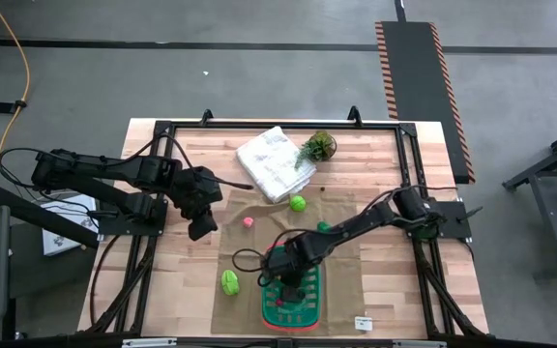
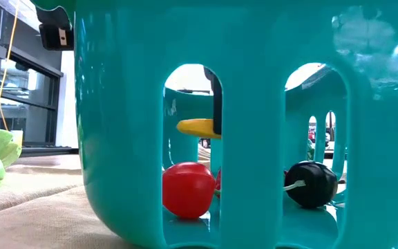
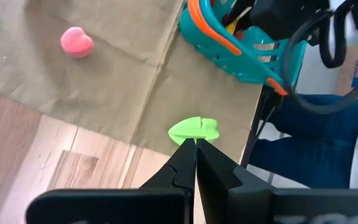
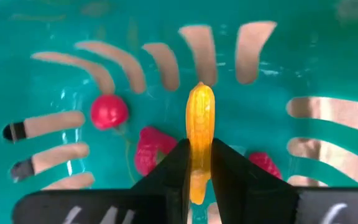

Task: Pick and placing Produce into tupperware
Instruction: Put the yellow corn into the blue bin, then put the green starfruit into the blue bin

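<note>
right gripper: right gripper (image 4: pixel 199 163) is inside the basket (image 1: pixel 309 311), low over its slotted floor, clamped on a yellow corn piece (image 4: pixel 201 121) about halfway along its length
left gripper: left gripper (image 3: pixel 195 163) pinched closed with nothing in it, hanging by the left edge of the cloth mat (image 3: pixel 73 87), well left of the basket
corn handling: looks like light, hard, smooth plastic; the ridged sides probably give the pads some bite, but the rounded body could roll or squirt out, so a mid-length pinch across the narrow way is the safest hold
release risk: it may bounce or lodge its tip in a floor slot
in basket: one red ball (image 4: pixel 109 112), two pink-red berry-like pieces (image 4: pixel 152 149), one dark piece (image 2: pixel 311 184), plus the held corn
still on mat: three green pieces (image 1: pixel 230 282), one pink piece (image 3: pixel 76 43)
basket count: one
</note>
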### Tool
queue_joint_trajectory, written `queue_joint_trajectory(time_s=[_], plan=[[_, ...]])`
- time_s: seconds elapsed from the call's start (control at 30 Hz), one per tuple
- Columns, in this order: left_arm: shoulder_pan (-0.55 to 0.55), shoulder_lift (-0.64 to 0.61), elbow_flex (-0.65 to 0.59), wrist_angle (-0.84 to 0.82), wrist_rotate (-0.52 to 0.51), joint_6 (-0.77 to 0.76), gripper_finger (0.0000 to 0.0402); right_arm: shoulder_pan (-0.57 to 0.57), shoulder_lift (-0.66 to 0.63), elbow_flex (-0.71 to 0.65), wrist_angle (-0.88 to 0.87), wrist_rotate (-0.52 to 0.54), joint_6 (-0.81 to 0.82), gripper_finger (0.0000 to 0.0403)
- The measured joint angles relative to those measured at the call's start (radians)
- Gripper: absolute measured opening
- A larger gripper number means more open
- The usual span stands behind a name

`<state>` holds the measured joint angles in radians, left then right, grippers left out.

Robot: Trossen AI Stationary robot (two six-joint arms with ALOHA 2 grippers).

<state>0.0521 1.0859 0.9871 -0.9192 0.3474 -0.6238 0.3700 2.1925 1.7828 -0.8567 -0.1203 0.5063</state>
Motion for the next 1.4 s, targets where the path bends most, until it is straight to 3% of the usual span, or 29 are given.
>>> queue_joint_trajectory(time_s=[0.4,0.77,0.97,1.1,1.27,1.4], plan=[[0.000,0.000,0.000,-0.020,-0.002,0.043,0.0003,0.002,0.007,0.000,-0.022,0.012,0.063,0.0049],[0.000,0.004,0.000,-0.002,-0.024,0.034,0.0003,-0.004,0.007,0.013,-0.042,0.018,0.059,0.0154],[-0.007,-0.013,0.000,0.001,0.093,0.263,0.0003,0.002,0.007,0.144,-0.177,0.157,-0.018,0.0165],[-0.006,-0.026,0.025,-0.082,0.149,0.348,0.0003,0.006,0.006,0.243,-0.323,0.266,-0.064,0.0165],[-0.006,-0.028,0.131,-0.241,0.064,0.443,0.0003,0.011,0.005,0.336,-0.513,0.464,-0.093,0.0165],[-0.006,-0.029,0.225,-0.263,-0.054,0.488,0.0003,-0.008,-0.031,0.362,-0.619,0.551,-0.083,0.0165]])
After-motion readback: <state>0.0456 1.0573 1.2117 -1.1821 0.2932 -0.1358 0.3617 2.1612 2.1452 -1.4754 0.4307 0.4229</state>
